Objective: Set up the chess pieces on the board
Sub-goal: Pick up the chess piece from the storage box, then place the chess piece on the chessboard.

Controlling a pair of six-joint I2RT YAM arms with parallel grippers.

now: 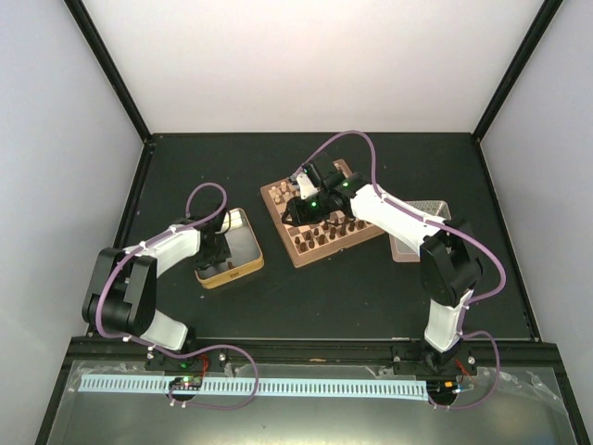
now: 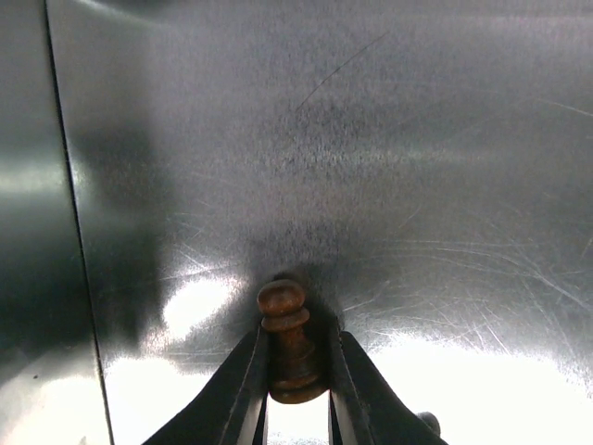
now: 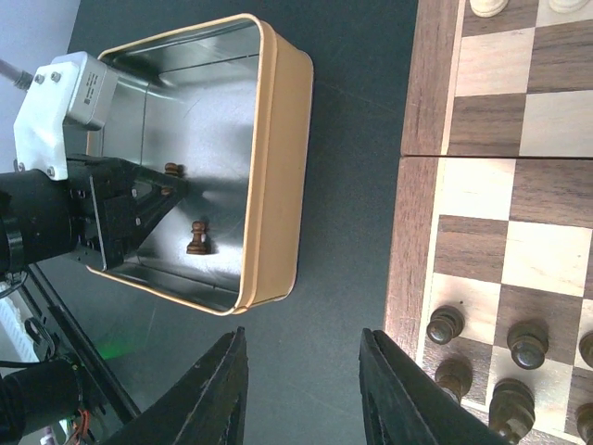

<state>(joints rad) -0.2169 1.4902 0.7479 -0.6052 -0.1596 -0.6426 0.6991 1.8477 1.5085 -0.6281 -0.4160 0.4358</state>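
Down inside the gold-rimmed tin (image 1: 232, 275), my left gripper (image 2: 296, 336) is shut on a dark-brown chess piece (image 2: 287, 320), a pawn pinched by its stem and base. In the right wrist view that gripper (image 3: 165, 184) sits low in the tin (image 3: 283, 139), and a second dark pawn (image 3: 198, 238) lies loose on the tin floor. The board (image 1: 320, 222) holds dark pieces (image 3: 445, 324) along its near rows. My right gripper (image 3: 304, 389) hovers open over the dark table just left of the board's brown rim (image 3: 412, 232), with nothing between its fingers.
Pale chessmen (image 3: 488, 7) stand on the board's far squares. A pinkish tray (image 1: 419, 232) lies right of the board under my right arm. Black frame rails edge the dark table.
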